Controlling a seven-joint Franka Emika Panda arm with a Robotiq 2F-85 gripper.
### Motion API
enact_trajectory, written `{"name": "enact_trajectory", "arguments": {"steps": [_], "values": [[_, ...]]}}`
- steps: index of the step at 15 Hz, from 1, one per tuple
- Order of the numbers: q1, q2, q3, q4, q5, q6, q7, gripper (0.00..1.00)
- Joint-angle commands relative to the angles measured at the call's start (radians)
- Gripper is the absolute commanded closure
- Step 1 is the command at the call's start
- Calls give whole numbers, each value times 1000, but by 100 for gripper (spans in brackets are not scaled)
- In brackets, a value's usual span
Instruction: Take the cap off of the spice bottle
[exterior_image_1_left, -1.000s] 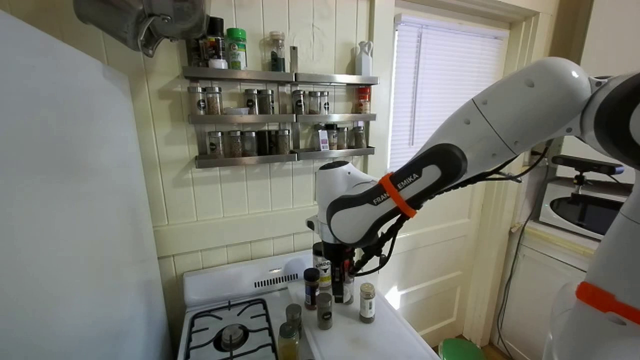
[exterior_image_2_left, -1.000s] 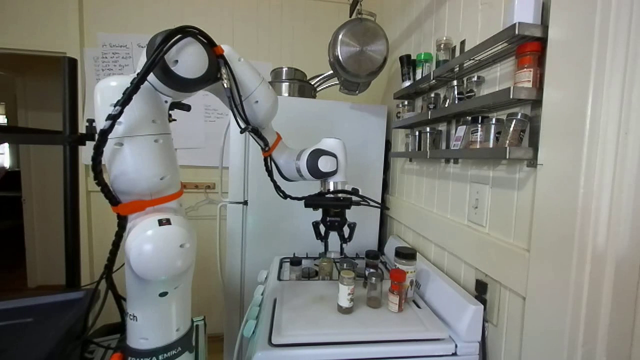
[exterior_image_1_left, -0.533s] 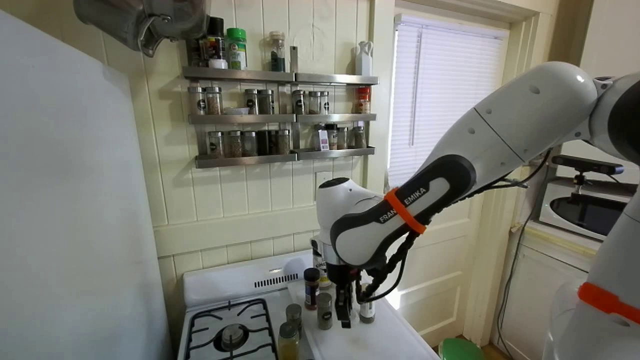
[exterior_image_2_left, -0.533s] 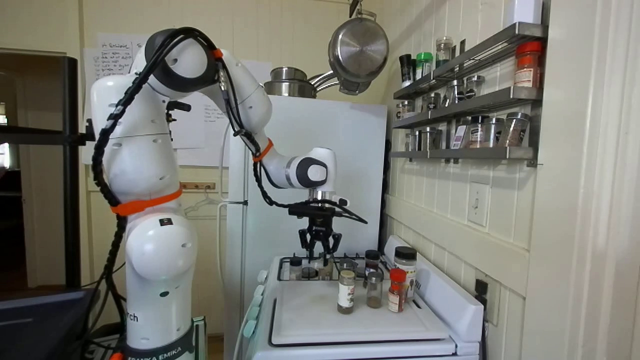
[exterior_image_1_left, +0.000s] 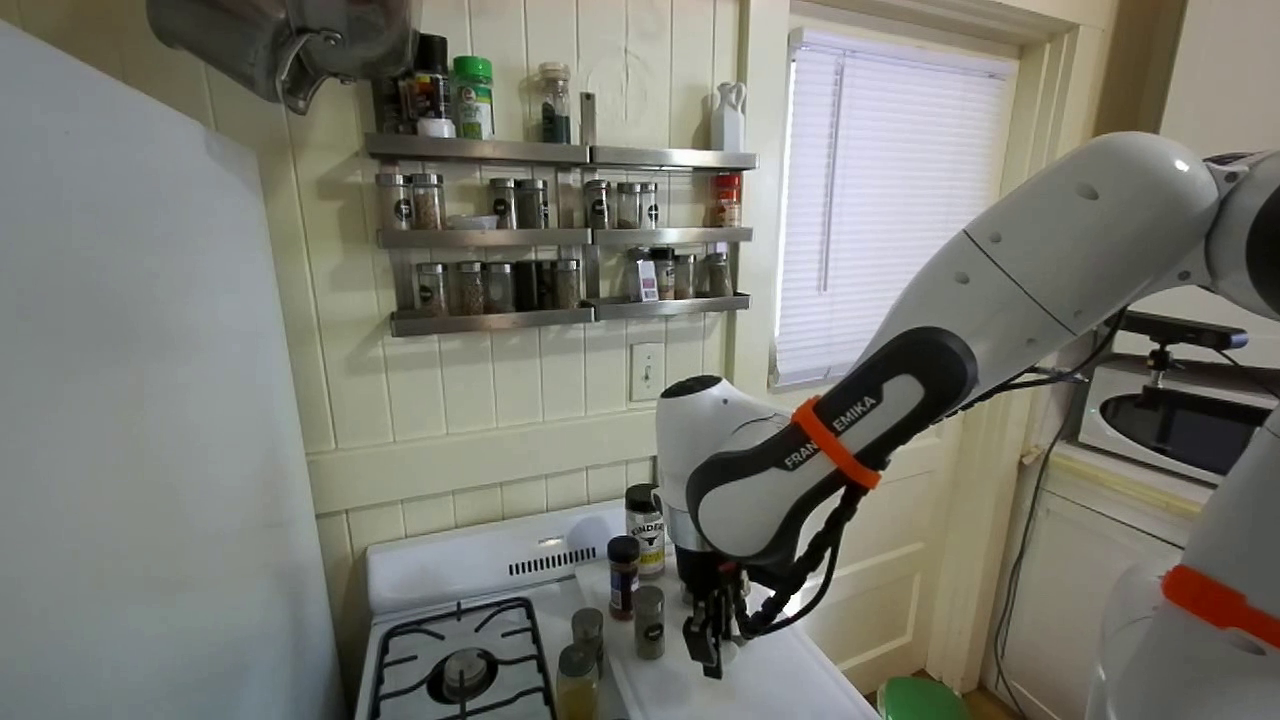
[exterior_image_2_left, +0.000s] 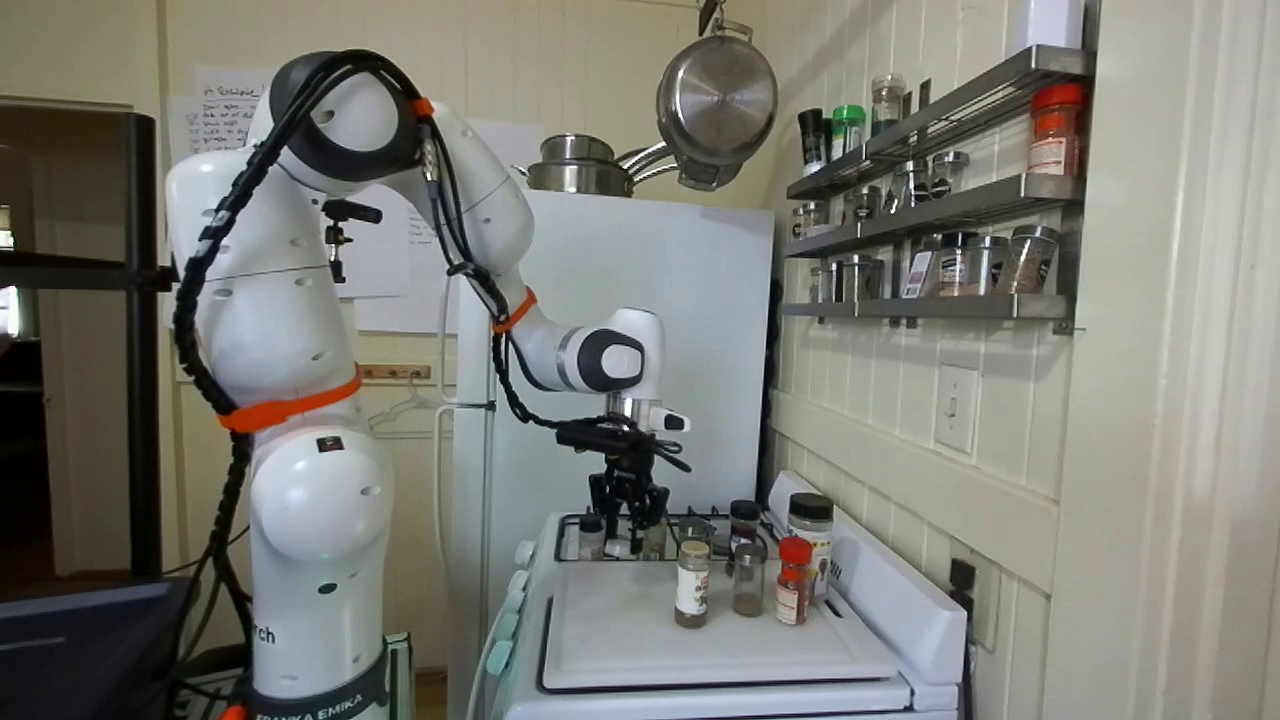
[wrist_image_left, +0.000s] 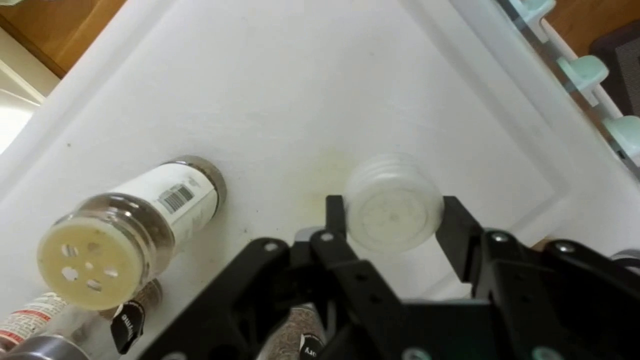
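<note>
In the wrist view, from the left: a red-striped jar (wrist_image_left: 30, 320) and a thyme jar (wrist_image_left: 127, 324) show in the lower corner, near the bottle (wrist_image_left: 147, 220). The bottle stands upright on the white stove cover (wrist_image_left: 280, 90); its pale shaker top (wrist_image_left: 90, 274) is bare, holes showing, so the task's main step looks done. To its right, apart from it, is the cap (wrist_image_left: 392, 220), whitish and partly see-through. The gripper (wrist_image_left: 393, 216) pinches it, fingers (wrist_image_left: 336, 212) touching it on both sides and parted only by its width; squeezing across the round sides probably keeps it from tipping or slipping. Holding it over bare cover, away from the jars, would suit setting it down there without knocking anything. At the right edge are mint-green knobs (wrist_image_left: 582, 72).

In an exterior view, also from the left, the arm (exterior_image_2_left: 270, 220) rises tall, bends over at the top, slopes down to the right and drops into an almost vertical end, fingers aimed downward. The cap sits between them, seemingly clear of the cover.
</note>
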Motion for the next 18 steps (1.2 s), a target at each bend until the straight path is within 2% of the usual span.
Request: {"name": "enact_trajectory", "arguments": {"steps": [1,4,7,12,13,14,15,18], "values": [[-3,-2,4,1,2,-3,1,76],[-16,24,32,-25,-71,72,89,76],[-20,44,51,-77,-115,210,168,76],[-70,67,86,-150,-275,422,337,76],[-84,98,93,-118,-310,437,363,76],[-92,98,97,-125,-334,459,380,26],[-101,98,101,-124,-358,471,399,24],[-92,87,93,-121,-401,474,420,3]]}}
